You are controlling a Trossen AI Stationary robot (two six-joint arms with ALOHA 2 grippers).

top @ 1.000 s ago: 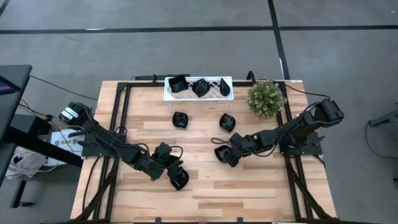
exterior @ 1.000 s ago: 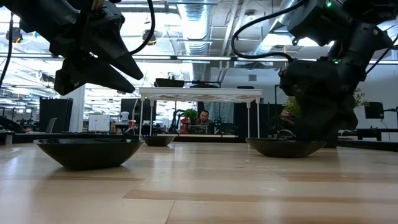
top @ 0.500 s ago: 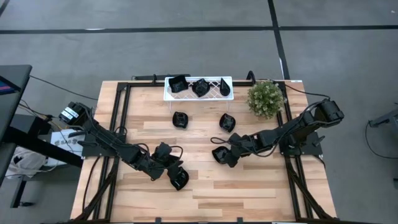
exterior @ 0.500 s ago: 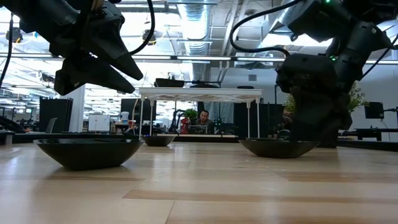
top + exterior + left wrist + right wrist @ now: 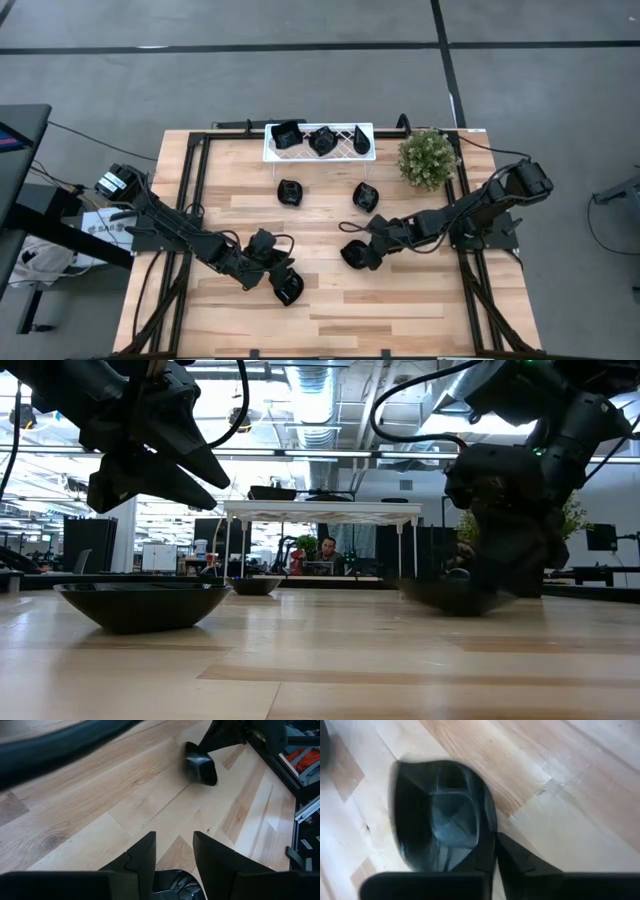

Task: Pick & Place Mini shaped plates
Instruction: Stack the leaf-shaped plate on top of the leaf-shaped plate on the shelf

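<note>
- Altogether, seven mini shaped plates are counted in the high view: three in the white lattice tray (image 5: 318,152) at the far edge, four on the wooden table (image 5: 400,300).
- Of the four on the table, two lie just before the tray, one left (image 5: 289,192) and one right (image 5: 366,196).
- A third plate (image 5: 288,289) is seen under the left gripper (image 5: 283,277), whose fingers (image 5: 143,855) are spread above it, apart from it.
- The fourth plate (image 5: 354,254) is pinched at its rim by the right gripper (image 5: 365,251), near the table's middle; it appears slightly tilted, though the low view is blurred there.
- One potted plant (image 5: 427,158) is seen beside the tray.
- One person (image 5: 326,552) is seen far behind.
</note>
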